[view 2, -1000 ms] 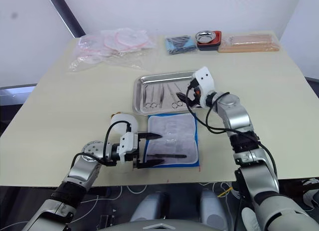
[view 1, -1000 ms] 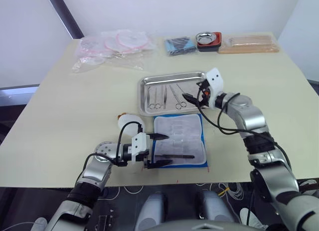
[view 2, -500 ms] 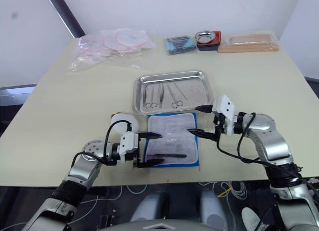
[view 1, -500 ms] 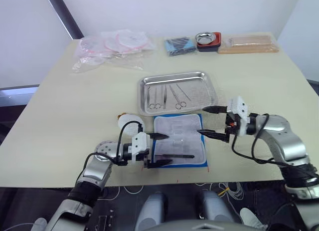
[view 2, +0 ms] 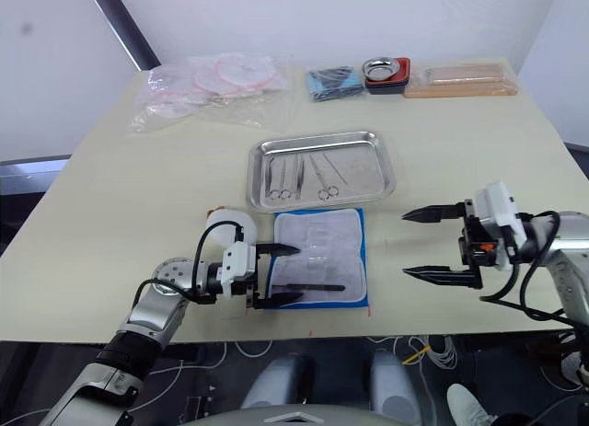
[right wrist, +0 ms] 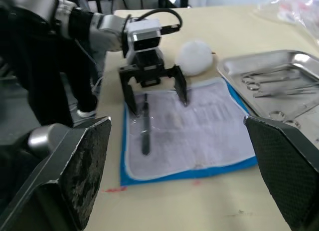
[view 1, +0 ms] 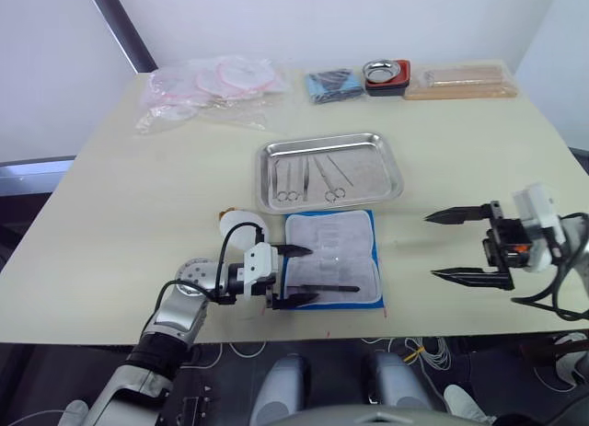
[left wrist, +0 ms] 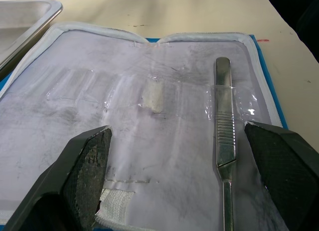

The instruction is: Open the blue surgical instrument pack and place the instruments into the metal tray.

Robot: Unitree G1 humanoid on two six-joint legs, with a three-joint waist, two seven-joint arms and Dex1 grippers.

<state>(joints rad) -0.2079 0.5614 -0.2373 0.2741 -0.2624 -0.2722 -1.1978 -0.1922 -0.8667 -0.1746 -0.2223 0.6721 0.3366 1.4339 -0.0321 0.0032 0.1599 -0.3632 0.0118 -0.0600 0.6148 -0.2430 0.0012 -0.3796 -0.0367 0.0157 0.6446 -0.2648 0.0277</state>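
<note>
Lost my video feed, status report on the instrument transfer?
Both pincers open: left pincer over the open pack, right pincer clear. One instrument left in the pack, others in tray. Nothing blocking.

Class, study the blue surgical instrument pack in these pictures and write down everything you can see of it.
The blue surgical instrument pack lies opened flat on the table, just in front of the metal tray, near the table's front edge. Its outer cover is bright blue fabric, seen as a border around a grey-white lining with white edging and clear stitched slots, most of them empty. One slim metal instrument still lies on the lining. The open left gripper straddles the pack's left side.
</note>
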